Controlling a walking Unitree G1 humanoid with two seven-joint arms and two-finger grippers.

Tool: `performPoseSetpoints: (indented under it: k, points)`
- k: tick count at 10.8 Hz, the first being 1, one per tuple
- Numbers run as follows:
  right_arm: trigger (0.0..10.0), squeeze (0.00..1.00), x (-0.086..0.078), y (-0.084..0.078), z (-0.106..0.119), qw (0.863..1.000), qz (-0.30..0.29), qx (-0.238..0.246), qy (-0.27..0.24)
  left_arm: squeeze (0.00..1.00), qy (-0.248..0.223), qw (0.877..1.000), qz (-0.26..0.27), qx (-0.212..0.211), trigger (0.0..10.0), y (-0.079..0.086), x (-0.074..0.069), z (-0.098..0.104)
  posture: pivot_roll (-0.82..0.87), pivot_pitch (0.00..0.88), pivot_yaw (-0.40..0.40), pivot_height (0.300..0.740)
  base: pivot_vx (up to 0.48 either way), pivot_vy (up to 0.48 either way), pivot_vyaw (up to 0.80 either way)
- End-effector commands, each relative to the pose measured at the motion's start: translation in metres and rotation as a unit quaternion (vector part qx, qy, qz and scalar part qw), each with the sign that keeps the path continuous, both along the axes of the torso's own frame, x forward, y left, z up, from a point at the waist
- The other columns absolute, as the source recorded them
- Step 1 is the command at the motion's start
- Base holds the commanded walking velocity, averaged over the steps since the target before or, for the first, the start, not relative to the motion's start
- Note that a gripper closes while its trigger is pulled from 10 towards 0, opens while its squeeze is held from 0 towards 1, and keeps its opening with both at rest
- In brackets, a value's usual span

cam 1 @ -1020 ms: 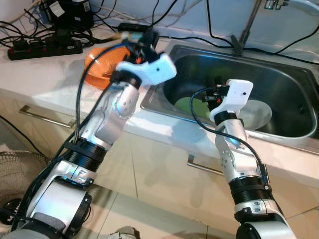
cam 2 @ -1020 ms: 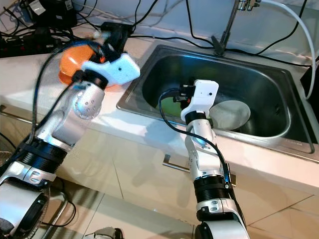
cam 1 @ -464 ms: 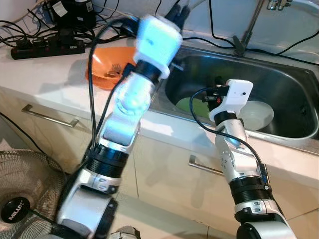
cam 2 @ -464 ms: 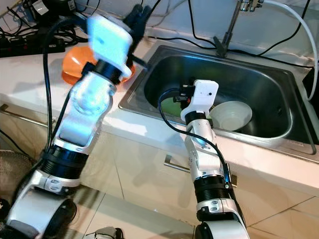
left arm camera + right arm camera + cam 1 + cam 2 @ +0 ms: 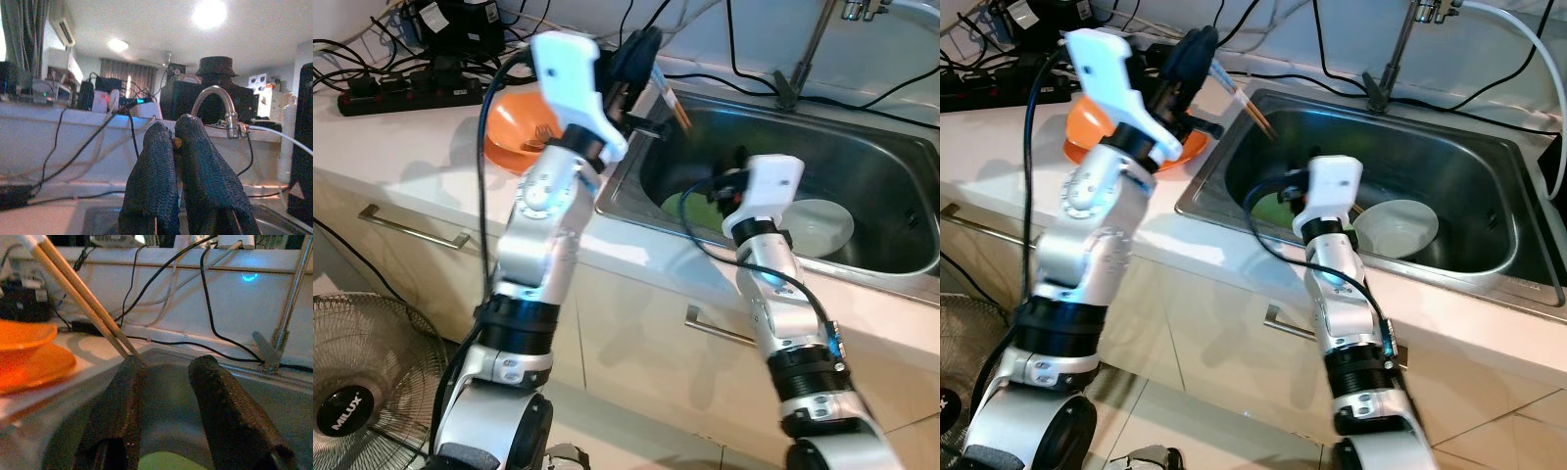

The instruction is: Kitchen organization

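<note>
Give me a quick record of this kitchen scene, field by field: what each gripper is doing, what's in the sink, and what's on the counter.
left gripper: raised over the sink's left rim, shut on chopsticks
chopsticks: slant down over the sink
right gripper: open, above the sink, holding nothing
sink contents: white bowl, green plate
counter: orange bowl left of the sink, power strip and cables behind
faucet: at the sink's back edge

The pale countertop (image 5: 401, 147) bears an orange bowl (image 5: 514, 137) and power strips (image 5: 406, 93).
</note>
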State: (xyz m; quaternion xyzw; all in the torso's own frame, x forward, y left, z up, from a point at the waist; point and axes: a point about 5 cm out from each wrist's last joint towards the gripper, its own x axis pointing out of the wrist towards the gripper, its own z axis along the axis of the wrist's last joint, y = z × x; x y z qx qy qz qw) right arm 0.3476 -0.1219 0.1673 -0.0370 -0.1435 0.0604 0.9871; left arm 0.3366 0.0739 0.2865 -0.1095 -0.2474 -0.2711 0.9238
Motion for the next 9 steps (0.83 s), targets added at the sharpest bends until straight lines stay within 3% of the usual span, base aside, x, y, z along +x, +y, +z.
performPoseSetpoints:
  k: [1, 3, 4, 5, 9]
  points:
    - [10.0, 1.00, -0.001, -0.001, -0.006, 1.000, -0.006, -0.020, 0.009, 0.00, 0.003, 1.000, -0.010, -0.001, 10.0, 0.001, -0.002, 0.000, 0.07, 0.023, -0.027, 0.740, 0.000, 0.000, 0.00]
    - [10.0, 1.00, -0.003, 0.003, -0.006, 0.998, 0.006, -0.059, -0.003, 0.00, 0.017, 0.999, -0.027, -0.016, 10.0, 0.002, -0.003, -0.002, 0.07, 0.027, -0.023, 0.740, 0.000, 0.000, 0.00]
    - [10.0, 0.43, -0.003, 0.005, -0.008, 0.996, 0.004, -0.094, -0.007, 0.00, 0.024, 0.999, -0.037, -0.024, 10.0, 0.002, -0.004, -0.001, 0.07, 0.029, -0.021, 0.740, 0.000, 0.000, 0.00]
    - [10.0, 0.00, -0.004, 0.006, -0.010, 0.994, 0.006, -0.111, -0.007, 0.00, 0.032, 0.998, -0.050, -0.027, 10.0, 0.002, -0.005, -0.003, 0.07, 0.031, -0.020, 0.740, 0.000, 0.000, 0.00]
    - [10.0, 0.00, -0.004, 0.008, -0.013, 0.993, -0.006, -0.122, -0.006, 0.00, 0.058, 0.992, -0.112, -0.004, 10.0, -0.010, -0.014, -0.012, 0.06, 0.032, -0.010, 0.740, 0.000, 0.000, 0.00]
